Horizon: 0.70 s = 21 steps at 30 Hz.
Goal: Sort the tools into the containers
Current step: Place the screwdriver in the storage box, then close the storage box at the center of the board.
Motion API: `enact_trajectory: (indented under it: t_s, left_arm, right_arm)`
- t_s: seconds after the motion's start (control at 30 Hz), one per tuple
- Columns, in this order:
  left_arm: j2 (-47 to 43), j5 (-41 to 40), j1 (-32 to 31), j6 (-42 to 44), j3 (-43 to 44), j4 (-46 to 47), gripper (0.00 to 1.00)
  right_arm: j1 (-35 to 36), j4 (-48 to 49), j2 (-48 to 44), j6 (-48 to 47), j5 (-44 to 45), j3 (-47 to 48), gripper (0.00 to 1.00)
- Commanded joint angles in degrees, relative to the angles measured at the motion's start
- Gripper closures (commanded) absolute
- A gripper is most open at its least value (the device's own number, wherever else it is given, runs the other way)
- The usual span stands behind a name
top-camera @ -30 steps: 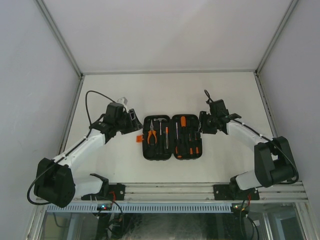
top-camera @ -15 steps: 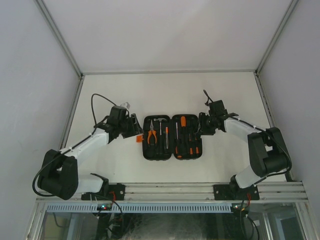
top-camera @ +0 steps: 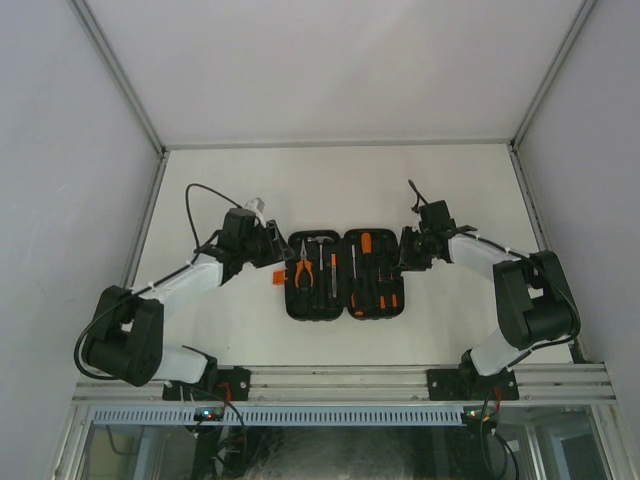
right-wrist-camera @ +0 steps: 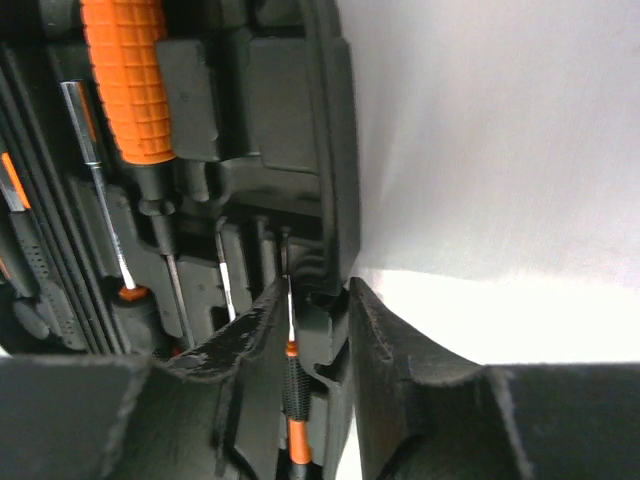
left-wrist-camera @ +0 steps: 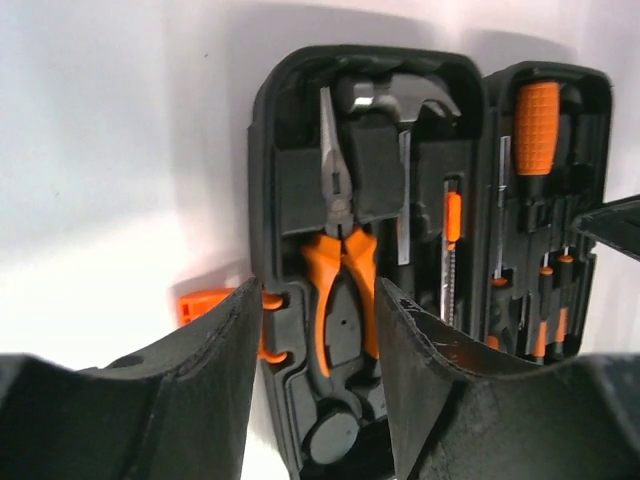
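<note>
The black tool case point(top-camera: 345, 273) lies open mid-table, with tools in its slots. Orange-handled pliers point(left-wrist-camera: 322, 270), a hammer point(left-wrist-camera: 400, 95) and a thin orange-tipped tool point(left-wrist-camera: 452, 215) fill the left half. Screwdrivers, one with a fat orange handle point(right-wrist-camera: 125, 80), fill the right half. My left gripper point(left-wrist-camera: 318, 290) stands open astride the case's left rim, one finger outside by the orange latch point(left-wrist-camera: 205, 303), the other over the pliers' handle. My right gripper point(right-wrist-camera: 318, 288) is shut on the case's right wall point(right-wrist-camera: 335, 150), a thin screwdriver point(right-wrist-camera: 293, 400) pressed against its inner finger.
Bare white table point(top-camera: 330, 190) surrounds the case, with white enclosure walls at the back and both sides. The left arm point(top-camera: 180, 285) and right arm point(top-camera: 500, 265) reach in from the near edge, one on each side of the case.
The left gripper has shifted right onto the case's left rim and narrowed a little. The right gripper's jaws have closed in on the case's right wall.
</note>
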Motion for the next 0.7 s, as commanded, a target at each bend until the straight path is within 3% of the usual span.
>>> enact_trajectory:
  t_s: [0.0,0.13,0.4,0.67]
  left_arm:
    - [0.4,2.5,0.8,-2.1,-2.3,10.6,0.48]
    - [1.2,2.9,1.9,-2.9,-3.4,12.6,0.5]
    - [2.1,-1.0,3.0,-6.3,-5.3,7.2,0.56]
    - [-2.2,-6.2,3.0,-5.7,-8.0,0.2,0.52]
  right_arm:
    - [-0.5,0.2,0.8,-1.9,2.4,0.1,0.77]
    - [-0.5,0.2,1.0,-2.0,2.0,0.1,0.78]
    - [-0.5,0.4,1.0,-1.6,2.5,0.0,0.81]
    - [-0.9,0.5,1.1,-2.0,2.2,0.0,0.82]
